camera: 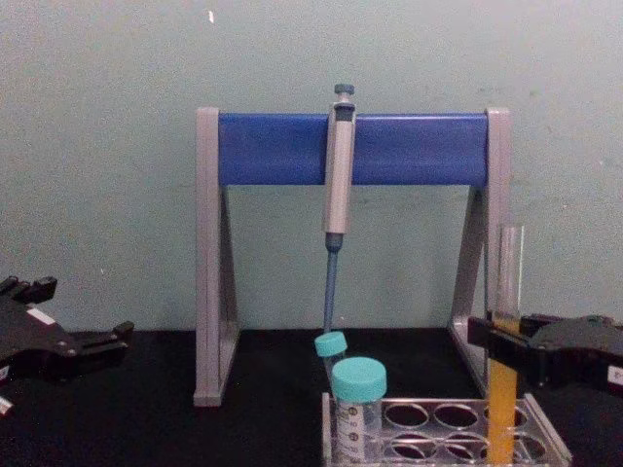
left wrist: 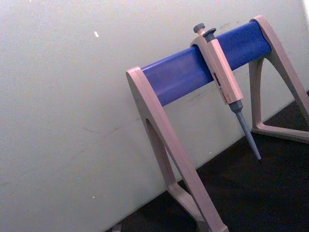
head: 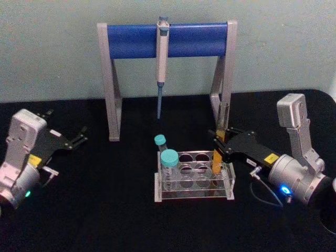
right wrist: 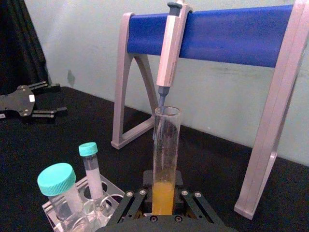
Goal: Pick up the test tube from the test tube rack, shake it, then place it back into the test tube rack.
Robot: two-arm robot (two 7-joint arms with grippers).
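Observation:
The test tube (head: 217, 157) is a long clear glass tube with orange-yellow liquid in its lower part. It is still being lowered at the right end of the clear test tube rack (head: 194, 197). My right gripper (head: 218, 143) reaches in from the right and is shut on the tube at mid-height, just above the rack. In the chest view the black fingers (camera: 484, 342) clasp the test tube (camera: 503, 389) over the rack (camera: 438, 438). In the right wrist view the tube (right wrist: 166, 145) rises between the gripper's (right wrist: 164, 195) fingers. My left gripper (head: 68, 126) rests open at the far left.
Two teal-capped tubes (head: 169, 157) stand at the rack's left end. Behind the rack rises the grey-and-blue pipette stand (head: 168, 39) with a pipette (head: 161, 63) hanging from its bar. Its right leg (head: 223, 94) is close behind the tube. The table (head: 105, 210) is black.

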